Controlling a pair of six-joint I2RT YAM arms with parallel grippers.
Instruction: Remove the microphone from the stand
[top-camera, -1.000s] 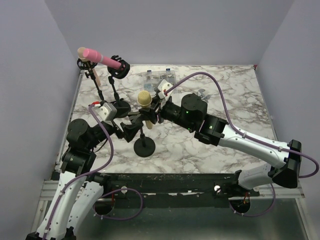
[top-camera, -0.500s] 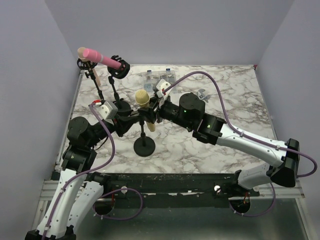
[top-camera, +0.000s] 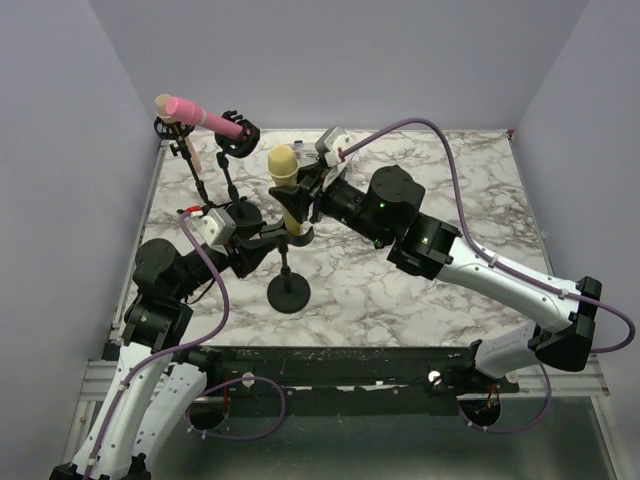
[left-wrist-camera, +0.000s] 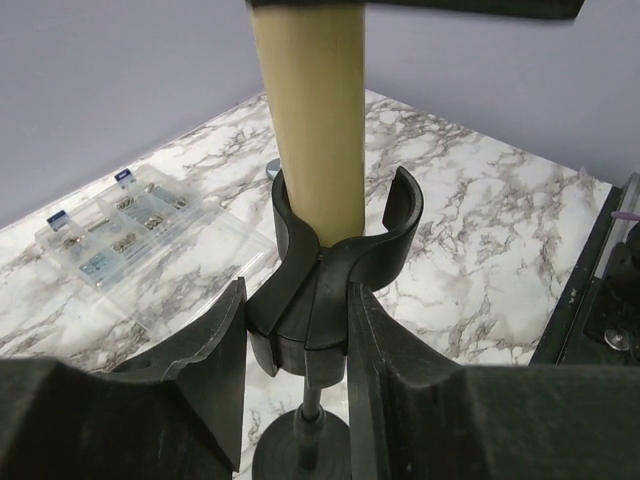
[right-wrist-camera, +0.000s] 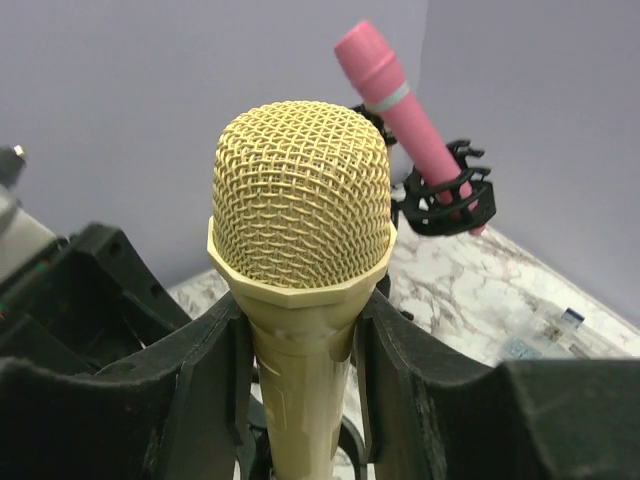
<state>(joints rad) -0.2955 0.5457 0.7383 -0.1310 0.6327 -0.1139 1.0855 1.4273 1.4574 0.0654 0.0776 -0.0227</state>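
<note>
- Two grippers share the lift: the right gripper (right-wrist-camera: 300, 365) is clamped on the yellow microphone (right-wrist-camera: 300, 200) just below its head.
- Opposite, the left gripper (left-wrist-camera: 297, 365) seems pinched onto the stand clip (left-wrist-camera: 350, 255), steadying it.
- Microphone's tail sits inside the clip, left of table centre; next, pull straight up until clear.

No legible text anywhere; blue labels on the clear parts box (left-wrist-camera: 190, 210) illegibly small.

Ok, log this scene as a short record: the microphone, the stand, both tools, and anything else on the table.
yellow microphone: roughly upright, lower end inside stand clip
right tool: shut on yellow microphone below its head
left tool: shut on stand clip
stand base: on marble table
other: pink microphone in black mount, clear parts box
</note>
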